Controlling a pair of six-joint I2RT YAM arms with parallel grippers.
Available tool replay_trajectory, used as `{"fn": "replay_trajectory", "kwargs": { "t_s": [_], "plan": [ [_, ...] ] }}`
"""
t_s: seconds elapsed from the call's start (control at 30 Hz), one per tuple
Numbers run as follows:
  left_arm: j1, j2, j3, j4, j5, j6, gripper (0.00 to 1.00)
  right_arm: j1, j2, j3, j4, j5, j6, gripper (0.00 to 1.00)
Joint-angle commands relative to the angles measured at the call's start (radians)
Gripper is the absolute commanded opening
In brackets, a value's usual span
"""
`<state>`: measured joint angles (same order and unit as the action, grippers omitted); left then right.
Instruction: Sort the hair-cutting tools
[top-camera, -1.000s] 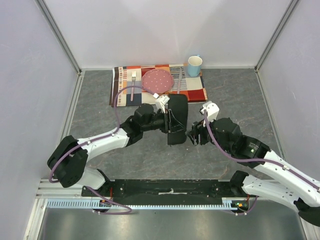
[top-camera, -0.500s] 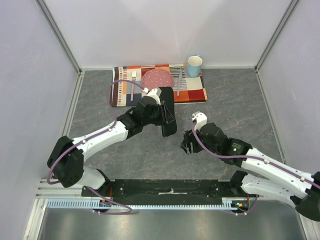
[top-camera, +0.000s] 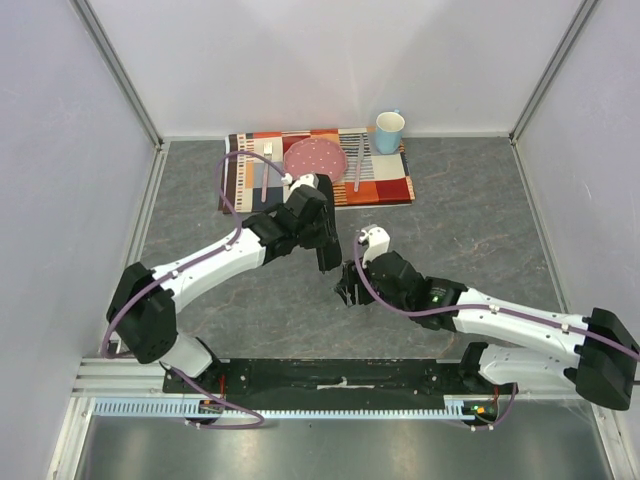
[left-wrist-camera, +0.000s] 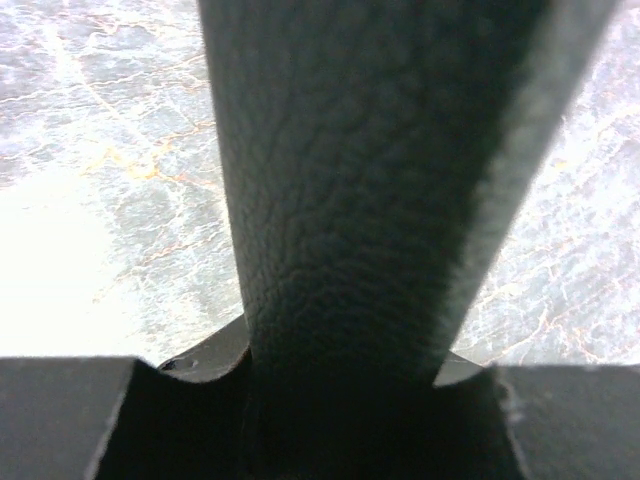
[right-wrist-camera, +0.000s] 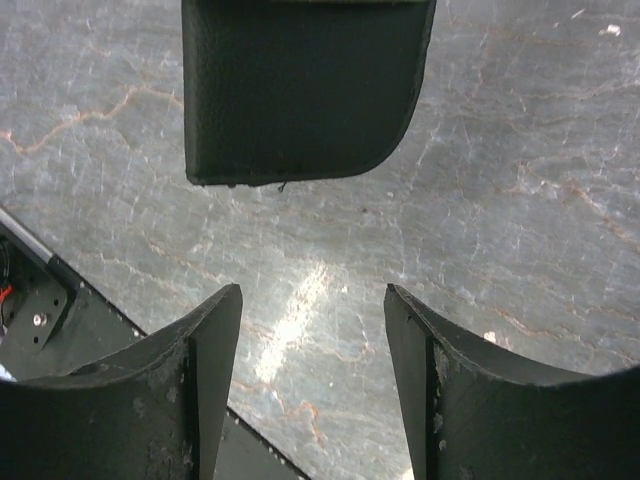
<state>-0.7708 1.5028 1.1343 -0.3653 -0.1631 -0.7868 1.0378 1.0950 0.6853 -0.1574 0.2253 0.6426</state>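
From above, the left arm reaches over the middle of the grey desk (top-camera: 470, 220), and the left pincer (top-camera: 322, 228) is clamped on a flat black case (top-camera: 330, 252). The case is seen edge-on and hangs tilted. The right pincer (top-camera: 345, 288) sits just beside the case's lower end, apart from it, with its jaws spread and nothing between them. At the far edge lies a striped placemat (top-camera: 385, 188) with a pink plate (top-camera: 315, 158), a fork (top-camera: 266, 165) and a knife (top-camera: 357, 170) on it, and a blue cup (top-camera: 389, 130) stands at its corner. The hair-cutting tools cannot be made out in this view.

In the left wrist view, the grained black case (left-wrist-camera: 370, 200) fills the middle and runs down into the grip of the left pincer (left-wrist-camera: 345, 400), with marbled desk (left-wrist-camera: 90, 150) on either side. No tools show here.

In the right wrist view, the two dark fingers (right-wrist-camera: 190, 390) of the right pincer (right-wrist-camera: 312, 340) stand wide apart over bare desk (right-wrist-camera: 520, 200). A rounded corner of the case (right-wrist-camera: 300, 90) hangs ahead of the fingers without touching them. The tools are not visible here either.
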Motion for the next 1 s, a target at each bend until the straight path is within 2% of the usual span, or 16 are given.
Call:
{"fn": "replay_trajectory", "kwargs": {
  "t_s": [0.0,0.4,0.57,0.97],
  "plan": [
    [-0.015,0.022,0.134,-0.078,-0.093,-0.054,0.02,0.019,0.025,0.005,0.181,0.072,0.026,0.66],
    [-0.027,0.043,0.209,-0.184,-0.184,-0.094,0.02,0.042,0.08,0.007,0.312,0.091,0.038,0.61],
    [-0.041,0.031,0.219,-0.198,-0.211,-0.094,0.02,0.042,0.092,-0.01,0.369,0.089,0.038,0.52],
    [-0.082,0.022,0.266,-0.215,-0.26,-0.055,0.02,0.044,0.128,-0.035,0.464,0.077,0.052,0.5]
  ]
}}
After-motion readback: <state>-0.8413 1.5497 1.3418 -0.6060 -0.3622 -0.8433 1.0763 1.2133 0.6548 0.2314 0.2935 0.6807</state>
